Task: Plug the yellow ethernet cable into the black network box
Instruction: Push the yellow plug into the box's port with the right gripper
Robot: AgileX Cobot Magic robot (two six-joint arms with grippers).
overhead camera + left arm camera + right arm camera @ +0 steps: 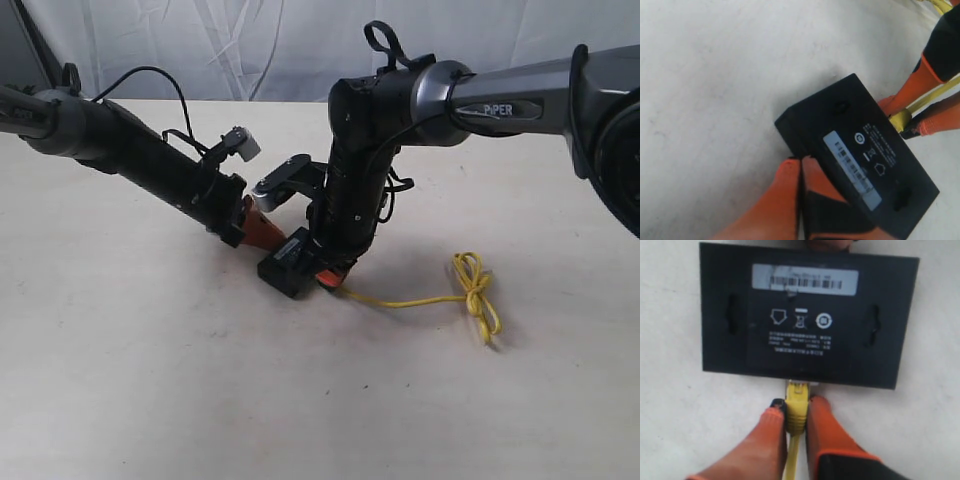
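The black network box [288,268] lies flat on the table with its pale label strip [805,279] facing up. The yellow ethernet cable [400,300] runs from the box to a knotted bundle of loops [476,292] on the right. My right gripper [796,407] is shut on the cable's yellow plug boot [796,412], and the plug tip meets the box's near edge [798,384]. How deep it sits I cannot tell. My left gripper [801,162] is shut with nothing between its fingers, its orange tips touching the box's opposite side. The box [860,150] fills much of the left wrist view.
The pale tabletop [150,380] spreads around the box. A white curtain [250,50] hangs behind the table's far edge. The right arm's forearm [520,100] crosses above the table from the right, the left arm [140,155] from the left.
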